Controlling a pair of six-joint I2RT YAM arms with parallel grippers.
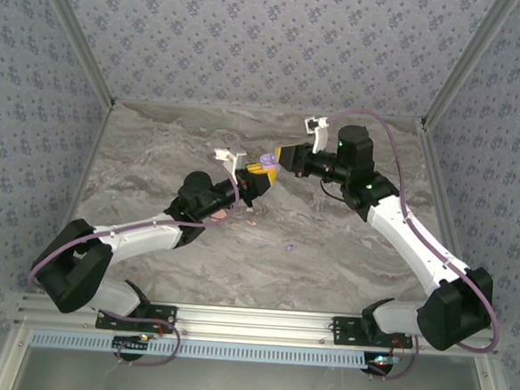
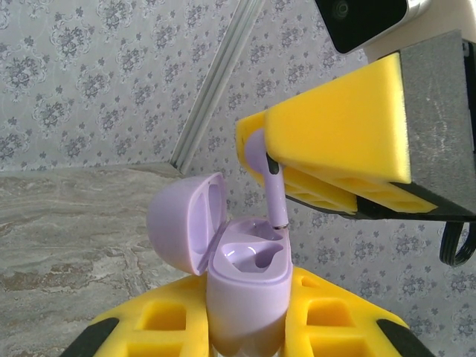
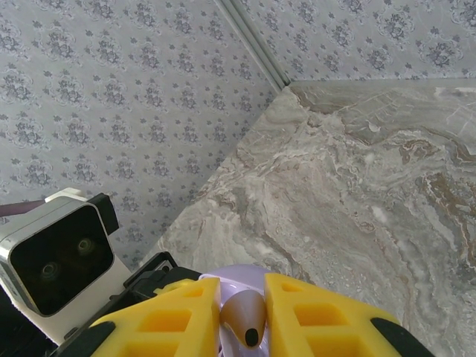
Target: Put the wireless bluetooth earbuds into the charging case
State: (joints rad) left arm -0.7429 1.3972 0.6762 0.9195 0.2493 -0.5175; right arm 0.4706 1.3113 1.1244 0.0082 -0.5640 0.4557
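My left gripper is shut on the lilac charging case, which stands upright with its lid hinged open to the left. Both moulded slots of the case look empty. My right gripper is part open around a purple earbud, with its head between the yellow pads. The earbud's stem hangs down with its metal tip at the rim of the case's far slot. In the top view the two grippers meet above mid-table. From the right wrist the earbud sits over the case.
Tiny loose bits lie on the marble table: a purple one and pale pink ones close by the left arm. Patterned walls enclose the table on three sides. The left wrist's camera housing is close beside my right fingers.
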